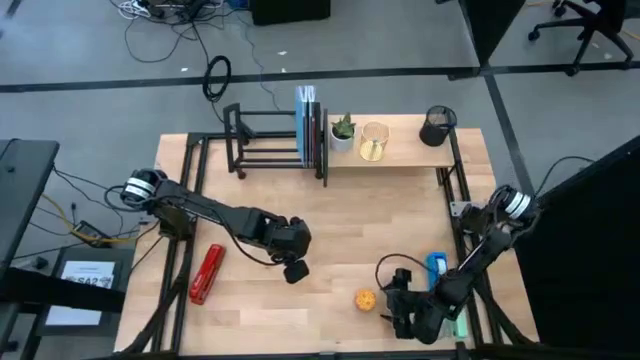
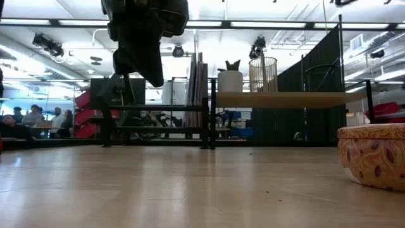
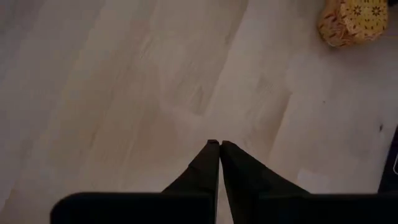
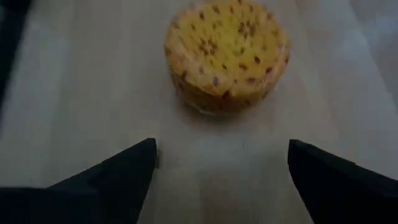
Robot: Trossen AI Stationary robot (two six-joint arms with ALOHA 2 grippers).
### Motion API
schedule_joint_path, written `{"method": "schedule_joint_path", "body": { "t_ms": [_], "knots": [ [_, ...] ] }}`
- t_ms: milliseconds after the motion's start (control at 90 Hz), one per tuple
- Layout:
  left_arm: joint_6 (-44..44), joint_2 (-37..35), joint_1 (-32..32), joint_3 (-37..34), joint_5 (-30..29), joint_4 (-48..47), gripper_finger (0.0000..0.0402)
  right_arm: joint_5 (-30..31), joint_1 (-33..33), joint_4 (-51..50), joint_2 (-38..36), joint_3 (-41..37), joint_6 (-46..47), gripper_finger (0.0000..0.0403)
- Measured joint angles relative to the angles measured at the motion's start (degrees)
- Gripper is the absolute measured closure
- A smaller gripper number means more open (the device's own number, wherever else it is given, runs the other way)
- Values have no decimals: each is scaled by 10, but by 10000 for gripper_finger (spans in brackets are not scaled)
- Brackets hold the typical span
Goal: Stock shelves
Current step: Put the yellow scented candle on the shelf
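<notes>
From here the high view is evenly lit, soft daylight-white, with only faint shadows under the arms on the table. The grey floor at twelve o'clock shows pale sheen patches. My low view is backlit: ceiling strips glare at twelve o'clock, so the arm hanging at eleven o'clock reads as a near silhouette, and the tabletop carries a dull reflection. The tin at three o'clock is soft, too close to focus. Left wrist view is dim and washed, the wood blurred, the fingers black with no detail. Right wrist view is hazy throughout; the tin casts a small shadow at six o'clock.
</notes>
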Motion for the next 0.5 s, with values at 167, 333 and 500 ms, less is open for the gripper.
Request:
{"method": "schedule_joint_path", "body": {
  "t_ms": [167,333,500],
  "knots": [
    [0,0,0,0,4,5,402,38,1,70,36,-11,-3,73],
    [0,0,0,0,4,7,402,80,1,138,64,-13,-19,73],
    [1,0,0,0,4,8,402,114,0,183,90,-13,-26,75]
  ]
}}
